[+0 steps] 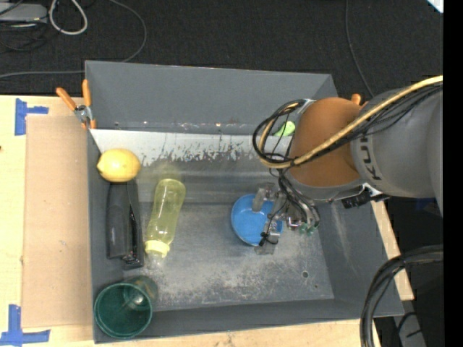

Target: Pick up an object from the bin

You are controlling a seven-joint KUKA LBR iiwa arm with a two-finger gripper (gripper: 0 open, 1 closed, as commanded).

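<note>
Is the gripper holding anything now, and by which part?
Cannot tell. The gripper is at the right edge of the blue round object, but no clear grip shows.

Free room and obstacles in the bin (210,100), referenced to the blue rounded object (249,221). Bare floor lies left of it up to the yellow bottle (165,215), and in front of it. Farther left, a lemon (118,165), a black oblong object (121,223) and a green cup (124,309) line the wall. The tool (278,223) and robot arm (405,150) block its right side.
</note>
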